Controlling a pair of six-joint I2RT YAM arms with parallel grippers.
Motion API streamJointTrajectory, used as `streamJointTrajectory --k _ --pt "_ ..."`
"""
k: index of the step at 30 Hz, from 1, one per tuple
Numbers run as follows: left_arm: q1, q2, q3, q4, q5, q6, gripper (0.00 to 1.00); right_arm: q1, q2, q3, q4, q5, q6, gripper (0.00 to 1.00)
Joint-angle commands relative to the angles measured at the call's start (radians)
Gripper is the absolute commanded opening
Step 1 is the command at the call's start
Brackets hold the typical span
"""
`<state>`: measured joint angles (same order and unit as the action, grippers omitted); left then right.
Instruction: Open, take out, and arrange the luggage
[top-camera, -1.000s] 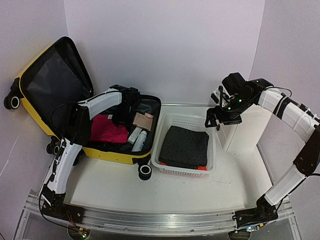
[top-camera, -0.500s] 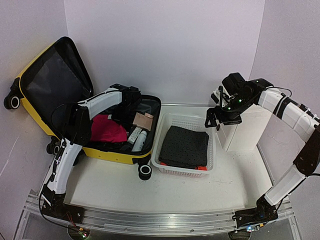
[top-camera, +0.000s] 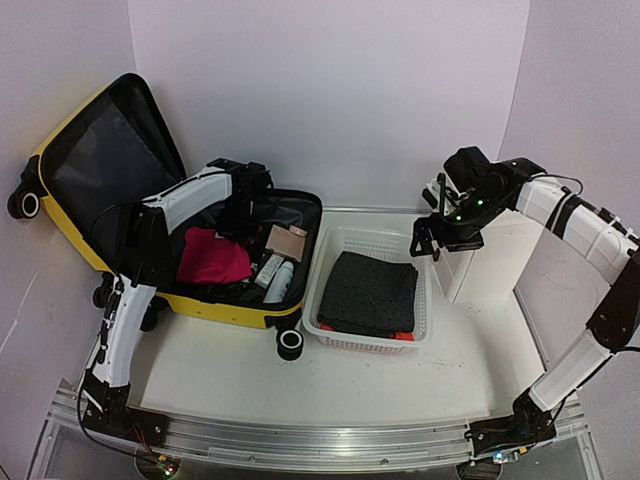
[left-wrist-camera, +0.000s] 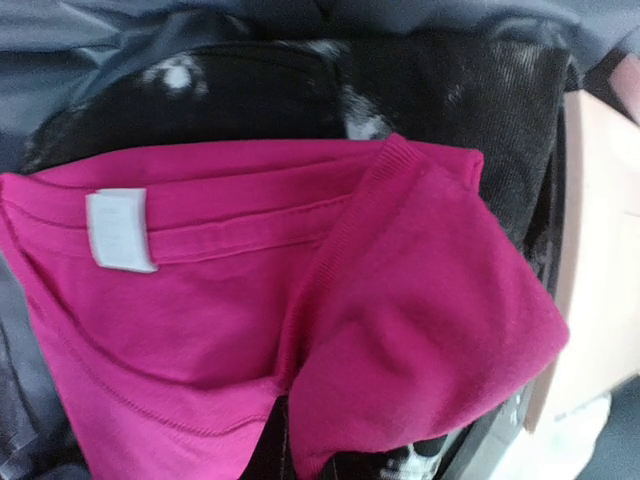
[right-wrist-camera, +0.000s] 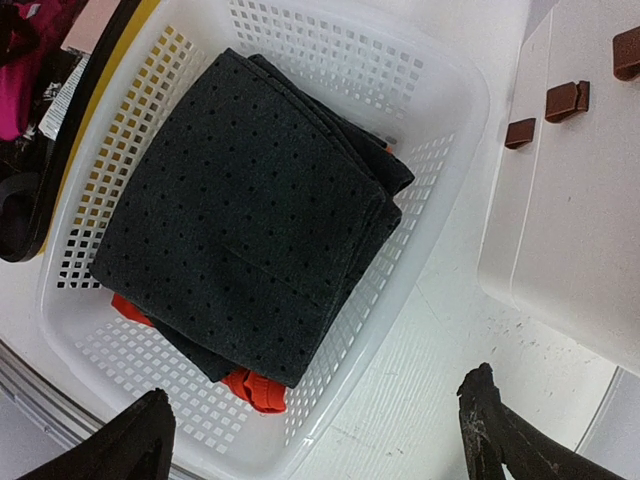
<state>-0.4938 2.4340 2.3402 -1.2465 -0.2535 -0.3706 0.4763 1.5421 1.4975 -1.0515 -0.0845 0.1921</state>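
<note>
Open yellow hard-shell suitcase at left of white worktop, lid up. Closed left tool inside it, over crumpled magenta garment; grip on cloth not discernible. Wide-open right tool above white perforated plastic basket with folded dark dotted cloth.

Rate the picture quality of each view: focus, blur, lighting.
Top external: evenly lit, sharp, faint shadows by the luggage. Left wrist: pink garment fills the frame, its white label soft. Right wrist: basket crisp, no glare.
</note>
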Motion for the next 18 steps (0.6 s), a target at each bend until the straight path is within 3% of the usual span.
streamJointTrajectory --k 1,18 --pt "0.009 -0.145 -0.035 0.039 0.014 -0.007 0.0 -0.005 -0.02 -0.005 0.011 0.009 0.01 0.98" --pt "0.063 -0.391 -0.223 0.089 0.144 0.136 0.0 -0.005 -0.006 0.007 0.011 -0.003 0.007 0.98"
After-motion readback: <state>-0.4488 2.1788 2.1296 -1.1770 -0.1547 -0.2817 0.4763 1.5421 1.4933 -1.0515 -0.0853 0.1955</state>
